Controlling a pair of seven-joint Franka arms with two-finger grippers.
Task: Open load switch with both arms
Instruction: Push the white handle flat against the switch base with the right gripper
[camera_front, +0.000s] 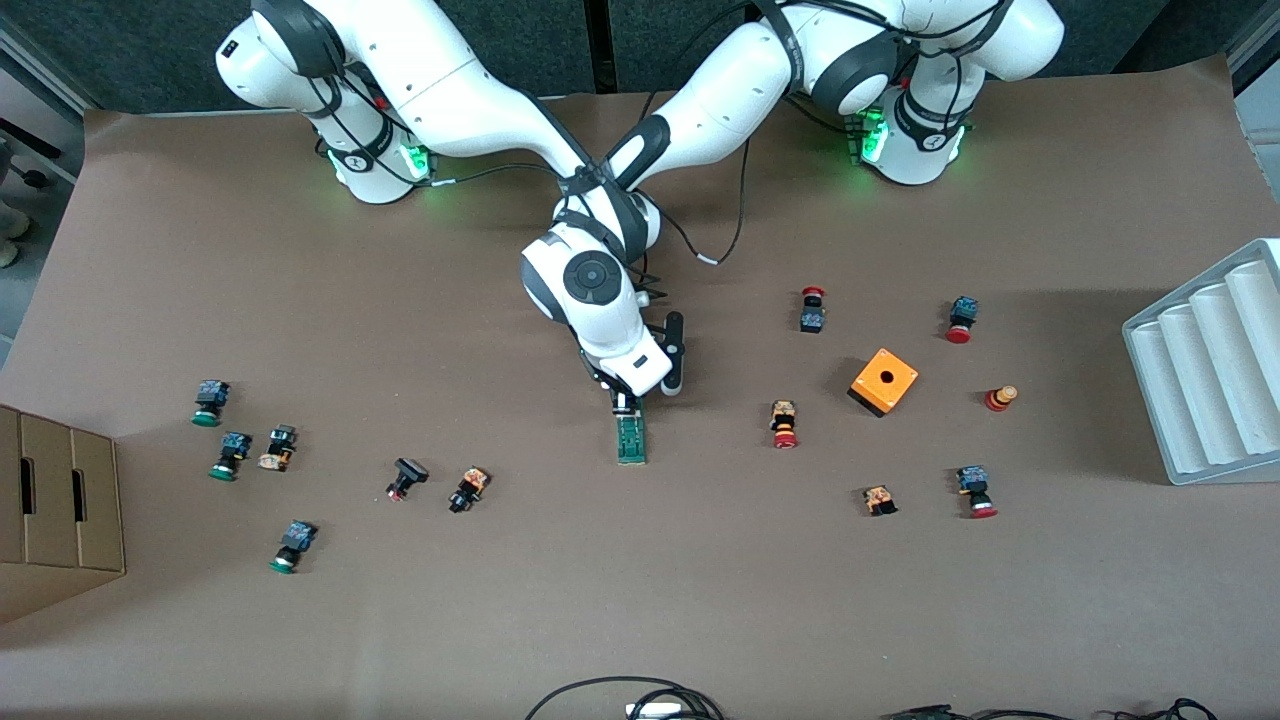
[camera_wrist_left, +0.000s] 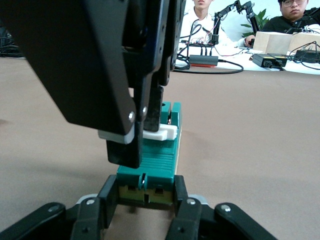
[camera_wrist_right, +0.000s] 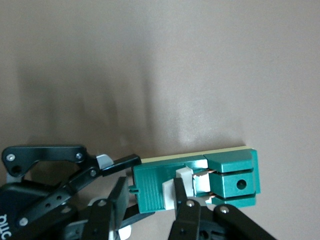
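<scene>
Two grippers: both are met at one spot at mid-table.
Cardboard box (camera_front: 60, 510): set at the table edge, at the right arm's end.
Green-capped buttons (camera_front: 232, 455): scattered near that box, well apart from the switch.
Black-and-orange button (camera_front: 468, 490): nearest item toward the right arm's end; bare table is left between it and the switch.
Load switch (camera_front: 631, 438): laid flat at mid-table, long axis toward the front camera.
Right gripper (camera_wrist_right: 150, 200): lowered from above, jaws part open, one finger at the white sliding piece (camera_wrist_left: 161, 133).
Left gripper (camera_wrist_left: 145, 195): low on the table, jaws closed on the switch's end.
Red-capped button (camera_front: 784, 425): well apart.
Orange cube box (camera_front: 883, 381): nearer the left arm's end.
Grey ribbed tray (camera_front: 1210, 370): at that end's edge.
</scene>
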